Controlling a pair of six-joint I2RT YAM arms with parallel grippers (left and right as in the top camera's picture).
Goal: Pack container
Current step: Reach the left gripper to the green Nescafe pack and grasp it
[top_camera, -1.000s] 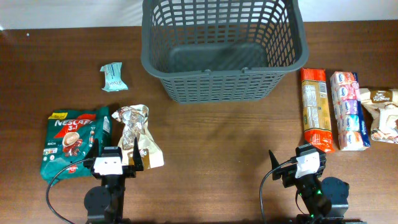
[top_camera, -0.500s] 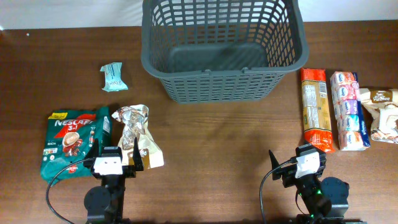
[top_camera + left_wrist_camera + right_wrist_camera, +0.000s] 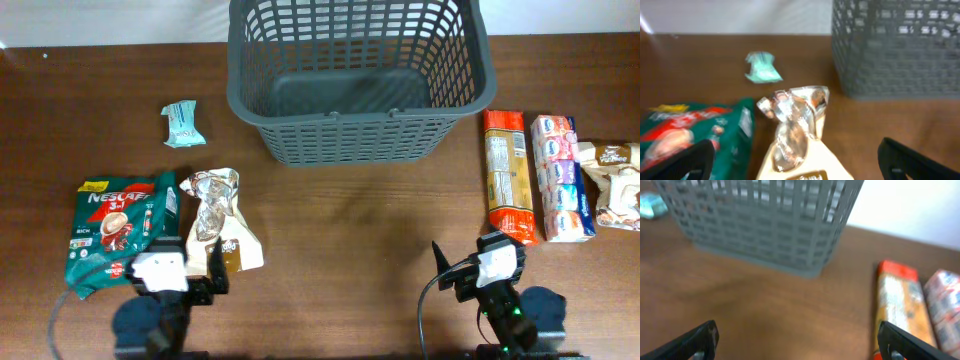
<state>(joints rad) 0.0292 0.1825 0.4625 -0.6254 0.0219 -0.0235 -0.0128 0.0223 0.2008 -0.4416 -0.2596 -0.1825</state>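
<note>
The dark grey lattice basket (image 3: pixel 358 75) stands at the back centre, empty; it also shows in the left wrist view (image 3: pixel 895 47) and the right wrist view (image 3: pixel 765 222). My left gripper (image 3: pixel 165 272) is open at the front left, just in front of a cream and silver snack packet (image 3: pixel 222 228) (image 3: pixel 797 130) and a green Nescafe bag (image 3: pixel 118 232) (image 3: pixel 687 127). A small teal packet (image 3: pixel 182 123) (image 3: pixel 762 67) lies further back. My right gripper (image 3: pixel 492 268) is open and empty at the front right, beside an orange biscuit pack (image 3: pixel 506 175) (image 3: pixel 900 305).
Right of the orange pack lie a pink and white pack (image 3: pixel 562 178) (image 3: pixel 945 300) and a brown and cream packet (image 3: pixel 618 182) at the table's right edge. Bare wood lies between the basket and the grippers.
My left arm has risen a little and moved slightly toward the front edge. The right arm and all packets are unmoved.
</note>
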